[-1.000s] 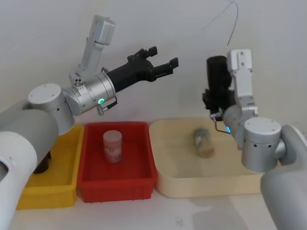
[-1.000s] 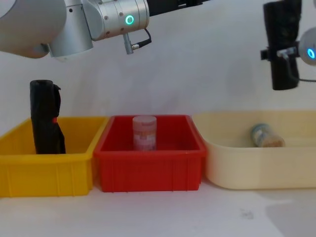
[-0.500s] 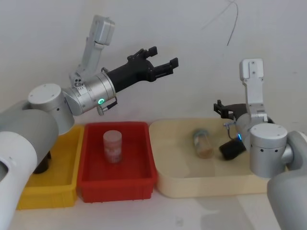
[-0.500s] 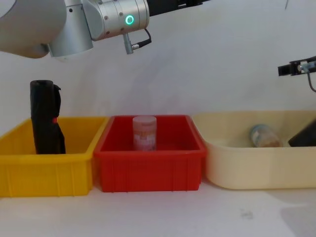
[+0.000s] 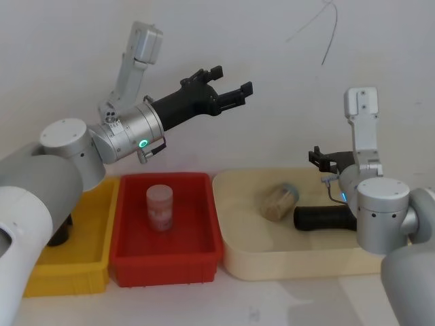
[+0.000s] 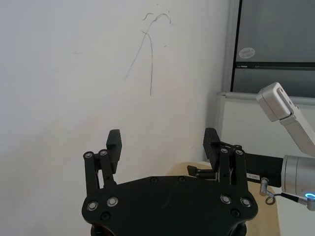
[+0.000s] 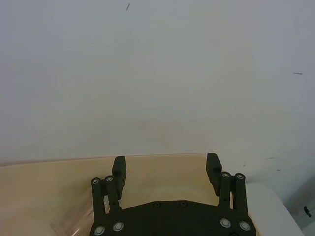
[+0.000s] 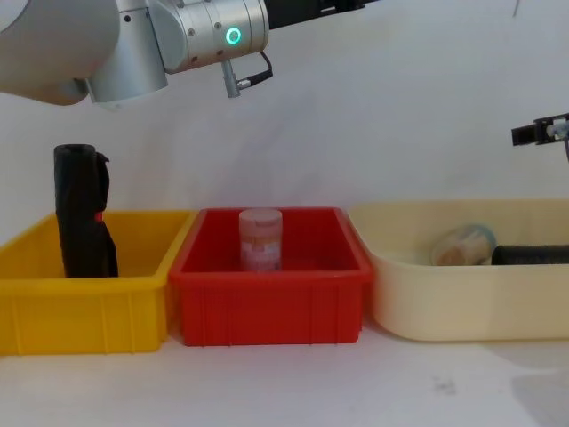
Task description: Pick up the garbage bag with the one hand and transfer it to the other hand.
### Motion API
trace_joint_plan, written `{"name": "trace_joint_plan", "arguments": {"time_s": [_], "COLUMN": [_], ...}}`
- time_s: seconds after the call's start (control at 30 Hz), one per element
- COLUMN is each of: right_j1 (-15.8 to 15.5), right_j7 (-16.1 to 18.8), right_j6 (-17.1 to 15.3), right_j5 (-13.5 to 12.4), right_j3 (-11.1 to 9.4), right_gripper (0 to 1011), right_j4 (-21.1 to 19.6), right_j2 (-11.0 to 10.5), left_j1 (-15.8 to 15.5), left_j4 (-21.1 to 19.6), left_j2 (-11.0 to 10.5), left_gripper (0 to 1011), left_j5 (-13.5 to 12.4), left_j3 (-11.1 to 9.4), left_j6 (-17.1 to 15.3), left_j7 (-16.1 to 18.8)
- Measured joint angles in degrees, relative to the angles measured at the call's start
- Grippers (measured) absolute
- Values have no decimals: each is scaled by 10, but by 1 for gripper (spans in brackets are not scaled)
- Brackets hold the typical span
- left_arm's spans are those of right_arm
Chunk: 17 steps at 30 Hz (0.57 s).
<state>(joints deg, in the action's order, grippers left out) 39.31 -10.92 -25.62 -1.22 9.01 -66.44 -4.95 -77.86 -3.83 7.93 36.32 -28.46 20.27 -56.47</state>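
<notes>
Garbage bag [image 5: 325, 219]: plain matte black roll, lying on its side in the cream tray [image 5: 272, 261], at that tray's right end; free of both pincers. In the chest view its end [image 8: 531, 254] shows above the tray's front wall.

Jar, clear, with pale contents [image 5: 278, 202]: tipped on its side in the same cream tray, just left of the garbage bag.

Left pincer [image 5: 230, 85]: black, long-fingered, on the silver-grey arm with the green ring [image 5: 143, 143]; held high in front of the wall, above the red bin. Fingers spread, nothing between them; the left wrist view shows both fingertips [image 6: 114, 142] well apart against bare wall.

Right pincer [image 5: 317, 157]: black, on the arm with the blue ring; raised above the right end of the cream tray, over the garbage bag and apart from it. Fingers spread and empty, as the right wrist view shows [image 7: 166, 169].

Red bin [image 5: 167, 261]: centre of the bench [image 5: 272, 305], between the yellow bin and the cream tray; holds one upright jar with a pinkish label [image 5: 160, 207].

Yellow bin [image 8: 80, 311]: far left; holds a second black roll bearing a small red mark [image 8: 82, 224], standing upright.
</notes>
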Motion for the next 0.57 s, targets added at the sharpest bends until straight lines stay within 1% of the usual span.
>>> {"name": "trace_joint_plan", "arguments": {"time_s": [0.57], "right_j1": [-1], "right_j7": [-4], "right_j6": [-3], "right_j5": [2], "right_j3": [-2], "right_gripper": [1000], "right_j4": [1], "right_j2": [-1], "left_j1": [0], "left_j4": [0], "left_j2": [0], "left_gripper": [1001], "left_j5": [0], "left_j3": [0], "left_j6": [0], "left_j7": [0]}}
